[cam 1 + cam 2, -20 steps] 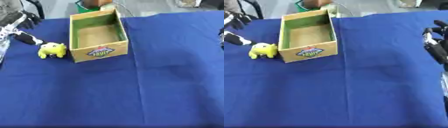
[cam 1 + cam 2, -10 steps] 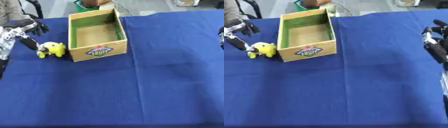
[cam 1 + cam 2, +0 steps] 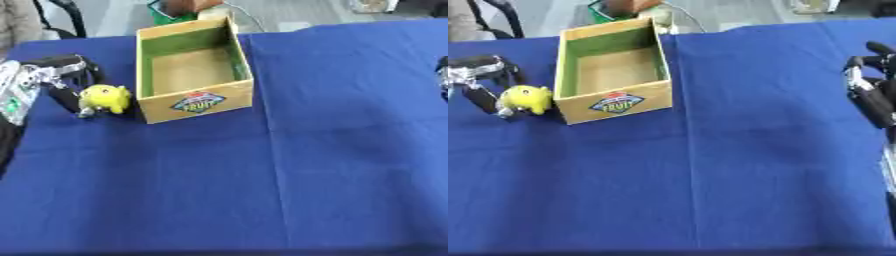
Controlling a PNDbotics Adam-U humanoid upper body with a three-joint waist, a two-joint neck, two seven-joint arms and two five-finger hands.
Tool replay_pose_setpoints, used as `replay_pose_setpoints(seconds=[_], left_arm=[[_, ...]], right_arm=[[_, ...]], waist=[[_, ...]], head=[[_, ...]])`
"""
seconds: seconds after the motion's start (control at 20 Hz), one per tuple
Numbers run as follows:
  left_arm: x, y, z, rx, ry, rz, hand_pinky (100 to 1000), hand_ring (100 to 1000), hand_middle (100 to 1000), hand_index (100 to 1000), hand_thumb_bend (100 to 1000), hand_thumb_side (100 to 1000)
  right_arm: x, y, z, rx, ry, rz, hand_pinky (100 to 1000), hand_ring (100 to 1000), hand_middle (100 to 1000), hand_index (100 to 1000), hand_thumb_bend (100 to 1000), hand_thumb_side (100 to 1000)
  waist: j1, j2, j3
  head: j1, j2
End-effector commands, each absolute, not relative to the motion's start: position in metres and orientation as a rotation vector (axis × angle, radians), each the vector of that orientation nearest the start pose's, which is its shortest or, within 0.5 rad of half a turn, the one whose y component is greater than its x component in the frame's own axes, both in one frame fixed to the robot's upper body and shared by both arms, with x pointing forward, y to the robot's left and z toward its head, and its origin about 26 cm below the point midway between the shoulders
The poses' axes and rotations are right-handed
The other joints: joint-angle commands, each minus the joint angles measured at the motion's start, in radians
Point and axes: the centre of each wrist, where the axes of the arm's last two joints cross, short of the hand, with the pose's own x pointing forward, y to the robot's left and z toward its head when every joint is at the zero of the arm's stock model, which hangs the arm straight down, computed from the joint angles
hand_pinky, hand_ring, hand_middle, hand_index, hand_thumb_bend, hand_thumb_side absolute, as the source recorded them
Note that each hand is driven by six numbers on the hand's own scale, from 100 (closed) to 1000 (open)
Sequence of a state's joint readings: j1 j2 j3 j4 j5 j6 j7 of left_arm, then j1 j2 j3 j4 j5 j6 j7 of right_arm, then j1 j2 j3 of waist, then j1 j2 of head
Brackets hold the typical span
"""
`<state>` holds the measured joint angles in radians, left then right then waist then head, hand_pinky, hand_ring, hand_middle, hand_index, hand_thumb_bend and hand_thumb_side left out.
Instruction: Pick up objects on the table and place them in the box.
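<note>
Left eye view: left hand (image 3: pixel 61 80) now at yellow toy (image 3: pixel 105 98).

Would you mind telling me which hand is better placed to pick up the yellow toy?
The left hand. It is right beside the yellow toy, its fingers around it on the box's left, while the right hand sits at the far right edge.

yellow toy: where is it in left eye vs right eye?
Left eye view: yellow toy at mid-left, just left of the box's front corner, with the left hand around its far-left side.
Right eye view: same toy closer to the left edge, again beside the box's front-left corner.
Shared landmark: the fruit label on the box's front wall.
</note>
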<state>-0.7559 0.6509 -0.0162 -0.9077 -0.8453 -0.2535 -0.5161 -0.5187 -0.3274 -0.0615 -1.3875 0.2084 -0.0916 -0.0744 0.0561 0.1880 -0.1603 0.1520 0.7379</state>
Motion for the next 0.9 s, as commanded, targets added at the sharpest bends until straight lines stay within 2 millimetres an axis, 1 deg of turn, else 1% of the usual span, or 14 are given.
replay_pose_setpoints(seconds=[0.05, 0.2, 0.4, 0.6, 0.65, 0.7, 0.75, 0.8, 0.85, 0.9], left_arm=[[0.435, 0.419, 0.184, 0.905, -1.119, -1.392, 642, 581, 614, 755, 477, 100], [0.437, 0.412, 0.183, 0.969, -1.121, -1.359, 635, 573, 607, 753, 455, 100], [0.439, 0.408, 0.171, 1.024, -1.109, -1.357, 589, 518, 553, 723, 356, 100], [0.439, 0.41, 0.16, 1.054, -1.115, -1.357, 589, 518, 553, 723, 356, 100], [0.439, 0.41, 0.161, 1.067, -1.12, -1.351, 450, 349, 380, 533, 106, 100], [0.439, 0.41, 0.163, 1.088, -1.13, -1.341, 446, 343, 374, 526, 100, 100], [0.439, 0.41, 0.165, 1.111, -1.142, -1.332, 410, 297, 328, 477, 100, 100], [0.439, 0.41, 0.166, 1.13, -1.153, -1.324, 410, 297, 328, 477, 100, 100], [0.439, 0.41, 0.167, 1.145, -1.167, -1.315, 391, 271, 302, 453, 100, 100], [0.439, 0.409, 0.17, 1.16, -1.184, -1.304, 389, 267, 297, 449, 100, 100]], right_arm=[[0.398, -0.3, 0.146, -0.485, -2.01, 0.352, 743, 906, 679, 912, 100, 559], [0.398, -0.299, 0.145, -0.482, -2.011, 0.352, 743, 906, 679, 912, 100, 560], [0.398, -0.3, 0.146, -0.483, -2.011, 0.351, 743, 906, 679, 912, 100, 558], [0.398, -0.3, 0.145, -0.483, -2.011, 0.35, 743, 906, 679, 912, 100, 558], [0.398, -0.3, 0.145, -0.483, -2.011, 0.35, 743, 906, 679, 912, 100, 559], [0.398, -0.3, 0.145, -0.483, -2.011, 0.35, 743, 906, 679, 912, 100, 559], [0.398, -0.3, 0.145, -0.483, -2.011, 0.349, 743, 906, 679, 912, 100, 558], [0.398, -0.3, 0.145, -0.483, -2.012, 0.349, 743, 906, 679, 912, 100, 558], [0.398, -0.3, 0.145, -0.483, -2.011, 0.349, 743, 906, 679, 912, 100, 559], [0.397, -0.301, 0.145, -0.484, -2.011, 0.348, 743, 906, 679, 912, 100, 559]], waist=[[-0.002, -0.018, -0.001], [-0.003, -0.018, -0.004], [-0.003, -0.018, -0.007], [-0.003, -0.018, -0.008], [-0.002, -0.018, -0.007], [-0.002, -0.018, -0.008], [-0.002, -0.019, -0.008], [-0.002, -0.019, -0.008], [-0.002, -0.019, -0.008], [-0.001, -0.019, -0.008]], head=[[0.001, 0.003], [0.003, 0.002], [0.005, 0.001], [0.005, 0.001], [0.005, 0.001], [0.004, 0.001], [0.004, 0.001], [0.004, 0.001], [0.004, 0.001], [0.004, 0.0]])
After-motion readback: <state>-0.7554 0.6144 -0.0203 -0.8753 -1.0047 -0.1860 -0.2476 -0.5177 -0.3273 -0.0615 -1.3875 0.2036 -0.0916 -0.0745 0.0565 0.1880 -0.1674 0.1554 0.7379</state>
